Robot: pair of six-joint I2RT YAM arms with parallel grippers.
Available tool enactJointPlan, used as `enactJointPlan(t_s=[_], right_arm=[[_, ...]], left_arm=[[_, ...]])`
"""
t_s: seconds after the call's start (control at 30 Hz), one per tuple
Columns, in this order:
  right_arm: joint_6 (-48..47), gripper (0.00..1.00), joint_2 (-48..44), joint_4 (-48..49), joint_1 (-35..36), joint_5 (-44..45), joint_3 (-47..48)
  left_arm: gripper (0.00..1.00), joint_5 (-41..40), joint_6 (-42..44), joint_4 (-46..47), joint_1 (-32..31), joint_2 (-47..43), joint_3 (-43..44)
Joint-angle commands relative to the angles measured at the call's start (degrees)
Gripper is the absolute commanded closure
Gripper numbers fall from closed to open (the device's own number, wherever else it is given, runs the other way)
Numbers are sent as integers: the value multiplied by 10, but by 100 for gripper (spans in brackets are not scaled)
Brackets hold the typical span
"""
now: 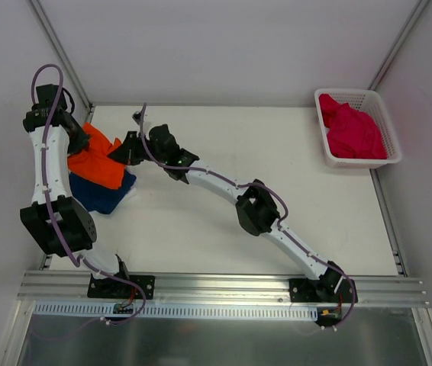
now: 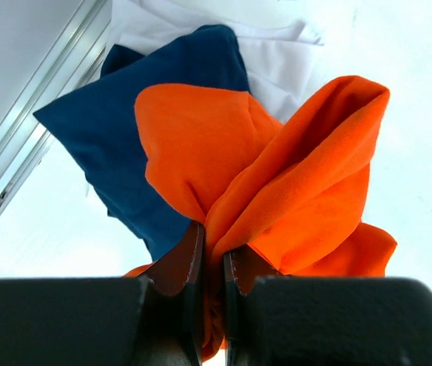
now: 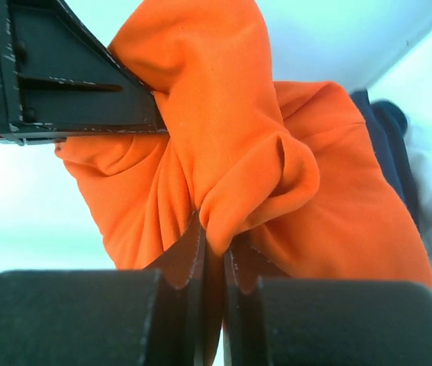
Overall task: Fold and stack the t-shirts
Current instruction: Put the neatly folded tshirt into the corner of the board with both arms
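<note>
Two pairs of jaws pinch one garment here. We see the left jaws almost fully closed, their brown pads (image 2: pixel 176 267) pressed against a gathered fold of the bright orange, soft cloth t-shirt (image 2: pixel 277 191), which fans out from the grip in two broad lobes. The right jaws stand just as narrow and clamp another bunched fold of the same orange t-shirt. In the right wrist view the cloth bulges over their tips. The two grips sit close together, and the black end of the left arm (image 1: pixel 48 164) shows at the upper left, against the orange cloth, in that view.

From above, we find the orange t-shirt at the far left of the flat white table (image 1: pixel 277 152), with the left arm bent over it from the left and the right arm (image 1: pixel 224 183) stretched across the table to reach it. It lies over the navy blue cloth t-shirt (image 1: pixel 105 197), touching it. The navy one rests on the table and peeks out on the near side. Whether any of the orange cloth hangs clear of the navy one, we cannot tell.

The magenta pink cloth t-shirt (image 1: pixel 351 131) lies crumpled inside the white plastic mesh basket (image 1: pixel 362 162), which stands at the far right corner of the table, well apart from both arms and the other two shirts.
</note>
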Motion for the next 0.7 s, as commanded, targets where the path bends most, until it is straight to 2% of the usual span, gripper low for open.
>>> enactJointPlan(t_s=[0.0, 0.2, 0.27, 0.3, 0.33, 0.37, 0.4, 0.43, 0.47, 0.5, 0.57, 0.67], right_arm=[[7, 94, -6, -22, 2, -124, 15], [12, 93, 26, -23, -1, -110, 23], [26, 92, 64, -27, -4, -115, 23], [43, 88, 76, -27, -5, -121, 22], [50, 79, 88, -23, -7, -127, 17], [53, 78, 98, -30, -7, -133, 9], [52, 60, 103, -6, -6, -161, -8], [78, 38, 97, 22, -5, -171, -31], [76, 17, 87, 16, -4, -172, -60], [59, 1, 61, -2, 1, -174, -72], [-16, 1, 24, -53, 6, -168, -99], [-49, 0, -71, -20, 7, -156, -212]], left_arm=[[100, -135, 28, 278, 55, -24, 57], [100, -168, 29, 287, 55, -23, 35], [100, -200, 14, 288, 56, -35, -13], [100, -205, 7, 288, 55, -40, -33], [100, -207, -3, 287, 56, -46, -75], [100, -206, -22, 286, 55, -60, -99], [100, -206, -35, 287, 56, -69, -148], [82, -202, -46, 287, 56, -78, -168], [46, -200, -65, 284, 55, -96, -188], [2, -197, -71, 282, 56, -106, -218], [1, -184, -76, 274, 55, -143, -229], [1, -156, -71, 264, 56, -204, -225]])
